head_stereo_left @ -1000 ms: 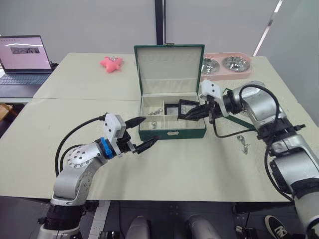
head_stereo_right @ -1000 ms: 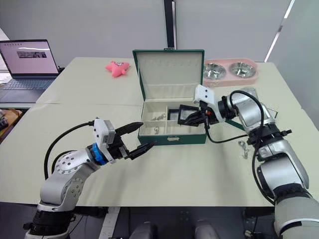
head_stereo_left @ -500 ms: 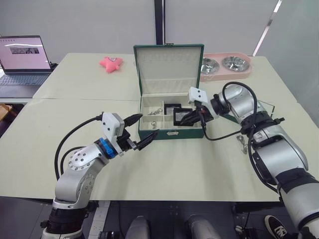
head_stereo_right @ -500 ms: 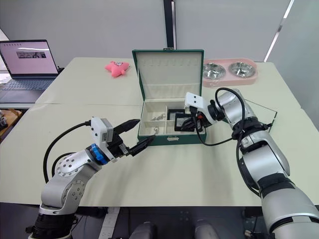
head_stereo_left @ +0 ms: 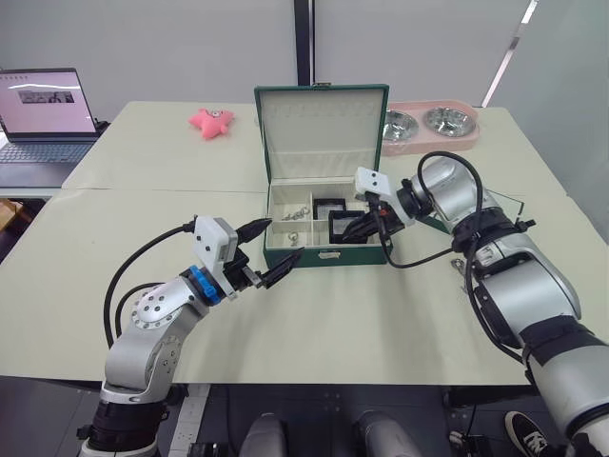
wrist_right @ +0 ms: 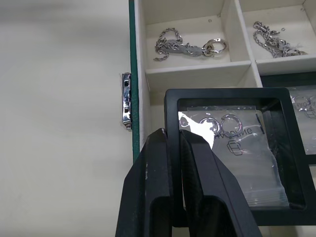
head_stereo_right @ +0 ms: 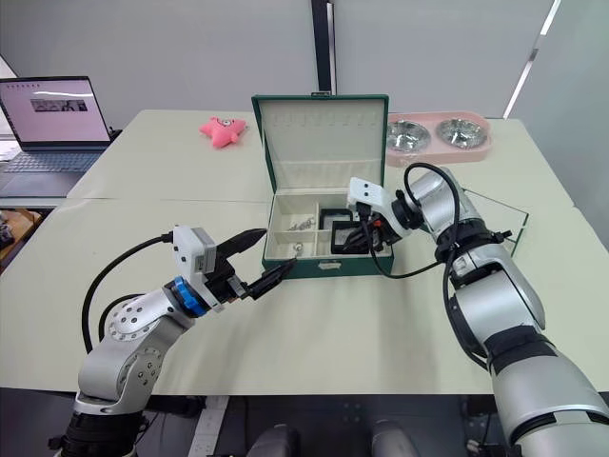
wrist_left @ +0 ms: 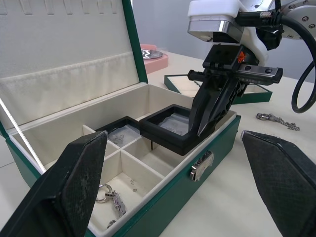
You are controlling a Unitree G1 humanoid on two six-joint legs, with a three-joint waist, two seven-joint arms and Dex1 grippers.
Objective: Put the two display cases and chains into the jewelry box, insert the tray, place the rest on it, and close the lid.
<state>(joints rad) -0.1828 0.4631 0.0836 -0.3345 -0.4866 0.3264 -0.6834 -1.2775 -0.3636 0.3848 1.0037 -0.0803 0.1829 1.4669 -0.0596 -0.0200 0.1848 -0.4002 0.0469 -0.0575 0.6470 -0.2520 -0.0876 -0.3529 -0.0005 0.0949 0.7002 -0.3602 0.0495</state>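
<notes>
Since a second ago the right gripper (head_stereo_left: pixel 366 226) has carried its display case (wrist_left: pixel 170 127) from above the box's right edge down into the box's near right part, and the left arm has edged slightly closer to the box front.

On the pale table (head_stereo_left: pixel 381 314), the jewelry box (head_stereo_left: pixel 328 255) stands in the middle, dark green outside with cream lining, its lid (head_stereo_left: pixel 322 133) upright on the far side with a row of small hooks and a gathered pocket inside. A small metal clasp (wrist_right: pixel 126 100) sits on its near wall. Cream dividers split the inside: the left compartments hold silver chains (wrist_right: pixel 190 45), and a far right compartment holds the second display case (wrist_left: pixel 120 134), flat, black-framed, with a clear top.

The held case is a square black frame around a clear film, tilted over the box's near right compartment; under the film lie two small silver rings and faint printed lettering too small to read. The right gripper's black fingers are clamped on its near edge.

The tray (head_stereo_left: pixel 481 211), green with cream lining, lies on the table to the right of the box, partly hidden by the right arm. Near it, nearer the table edge, lies another chain (wrist_left: pixel 275 120).

The left gripper (head_stereo_left: pixel 267 253) hovers before the box's near left corner, its fingers spread apart and holding nothing.
</notes>
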